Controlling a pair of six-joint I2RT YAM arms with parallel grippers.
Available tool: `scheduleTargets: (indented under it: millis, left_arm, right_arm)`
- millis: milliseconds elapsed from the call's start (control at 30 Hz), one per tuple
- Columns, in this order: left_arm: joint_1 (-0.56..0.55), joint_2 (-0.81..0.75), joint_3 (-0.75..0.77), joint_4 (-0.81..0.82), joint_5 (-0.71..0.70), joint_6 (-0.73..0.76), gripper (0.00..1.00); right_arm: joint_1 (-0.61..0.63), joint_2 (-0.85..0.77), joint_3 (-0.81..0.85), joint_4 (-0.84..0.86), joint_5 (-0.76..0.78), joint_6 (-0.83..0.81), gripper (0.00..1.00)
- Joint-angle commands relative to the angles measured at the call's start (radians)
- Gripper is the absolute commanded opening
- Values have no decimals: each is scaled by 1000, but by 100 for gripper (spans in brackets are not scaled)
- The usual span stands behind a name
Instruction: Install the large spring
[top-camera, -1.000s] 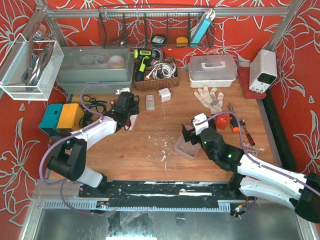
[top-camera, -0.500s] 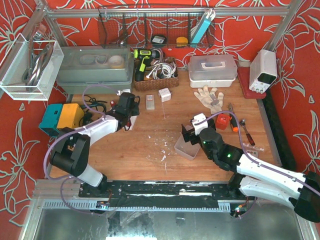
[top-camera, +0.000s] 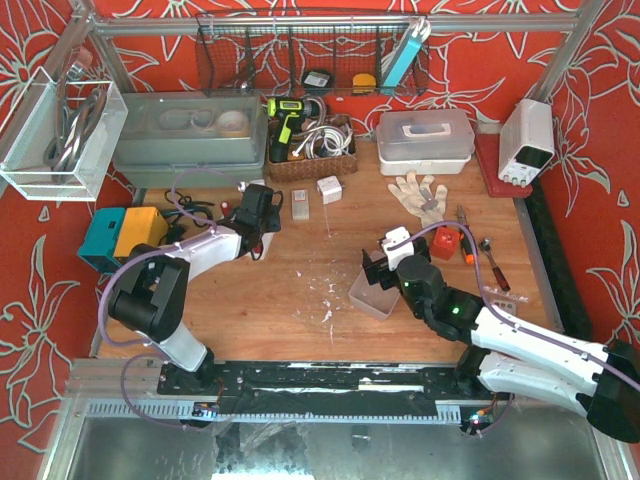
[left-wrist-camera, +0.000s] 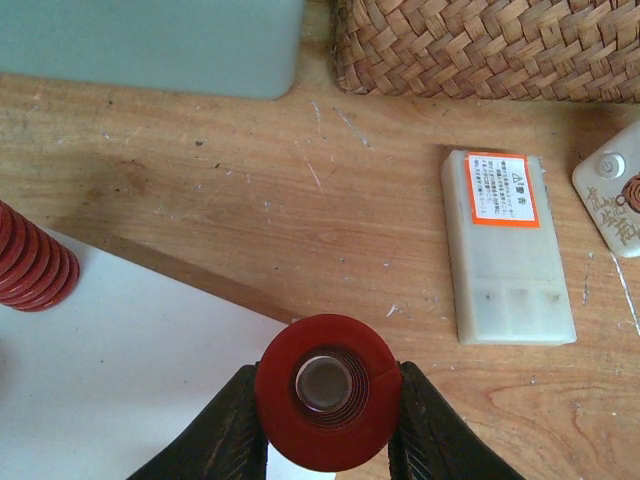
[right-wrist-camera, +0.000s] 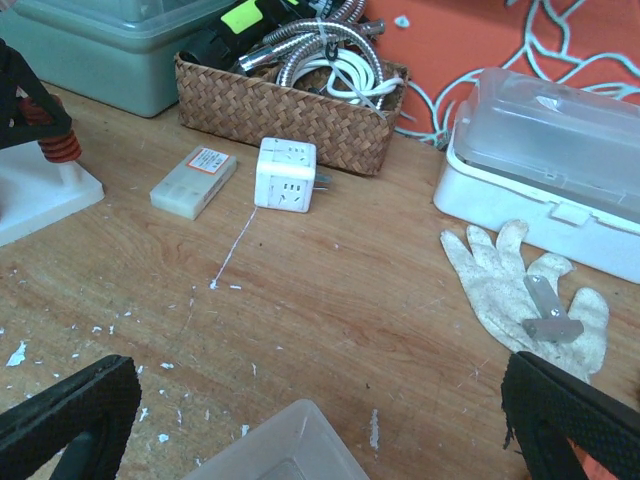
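The large spring (left-wrist-camera: 328, 388) is clamped in the left gripper (left-wrist-camera: 327, 420) toward the far-left corner of the worktop (top-camera: 300, 290), its long axis directed down at the edge of the white base (left-wrist-camera: 130, 340). The right gripper (right-wrist-camera: 320, 410) is held wide open, empty, well apart.

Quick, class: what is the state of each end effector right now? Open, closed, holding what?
Left end effector: closed on the red spring.
Right end effector: open, holding nothing.
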Motion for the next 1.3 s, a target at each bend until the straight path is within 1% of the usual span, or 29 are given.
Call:
scheduleTargets:
  millis: [0, 200, 267, 333, 467, 500, 533, 567, 600, 633, 667, 733, 800, 833, 900, 933, 1000, 1067, 1100, 1167, 1233, 1267]
  left_arm:
    - [8, -18, 25, 28, 10, 15, 33]
    - [8, -90, -5, 44, 26, 12, 48]
    - [8, -122, -27, 50, 22, 5, 55]
    - [8, -158, -39, 42, 14, 2, 62]
    - [8, -266, -93, 62, 1, -2, 71]
    - [8, -301, -123, 88, 6, -7, 75]
    - [8, -339, -164, 150, 18, -13, 81]
    - [8, -375, -207, 211, 35, -20, 88]
    - [8, -407, -256, 270, 54, -24, 97]
    - [8, -446, -299, 335, 74, -19, 100]
    - [7, -471, -338, 391, 95, -5, 100]
    - [7, -508, -414, 500, 108, 57, 100]
    - [5, -530, -480, 580, 98, 173, 100]
    - [5, -537, -498, 587, 86, 240, 100]
    - [5, -540, -522, 587, 35, 347, 100]
    - [5, -539, -545, 608, -1, 391, 100]
    - [7, -530, -605, 698, -93, 452, 100]
    - [20, -511, -661, 786, -124, 513, 100]
    - [35, -499, -681, 812, -121, 528, 100]
    - [76, -467, -693, 831, -87, 504, 100]
    - [123, -437, -689, 841, 36, 475, 100]
    - [138, -420, -688, 853, 88, 470, 100]
  right_arm:
    - [-3, 11, -12, 35, 33, -2, 99]
    - [-7, 36, -20, 70, 75, -11, 99]
    - [-10, 41, -19, 73, 89, -17, 99]
    - [-14, 42, -19, 76, 103, -27, 99]
    - [-39, 30, -34, 126, 146, -68, 99]
    - [-57, 29, -36, 140, 149, -83, 99]
    - [-78, 27, -31, 142, 149, -95, 99]
    - [-102, 28, -20, 128, 157, -98, 99]
    - [-139, 29, -10, 116, 174, -92, 99]
    - [-177, 32, -3, 110, 185, -81, 99]
    - [-216, 36, -5, 122, 185, -90, 99]
    - [-288, 49, -32, 198, 169, -153, 99]
    - [-360, 61, -57, 261, 174, -215, 99]
    - [-396, 68, -54, 253, 170, -219, 99]
    - [-485, 76, -54, 222, 145, -202, 99]
    - [-523, 77, -65, 226, 109, -195, 99]
    - [-588, 83, -104, 280, 30, -190, 99]
    - [-648, 106, -128, 333, -34, -175, 99]
    - [-680, 131, -136, 362, -56, -167, 99]
    - [-716, 208, -136, 404, -74, -144, 99]
    - [-731, 289, -110, 389, -66, -147, 99]
    - [-734, 310, -109, 413, -68, -158, 99]
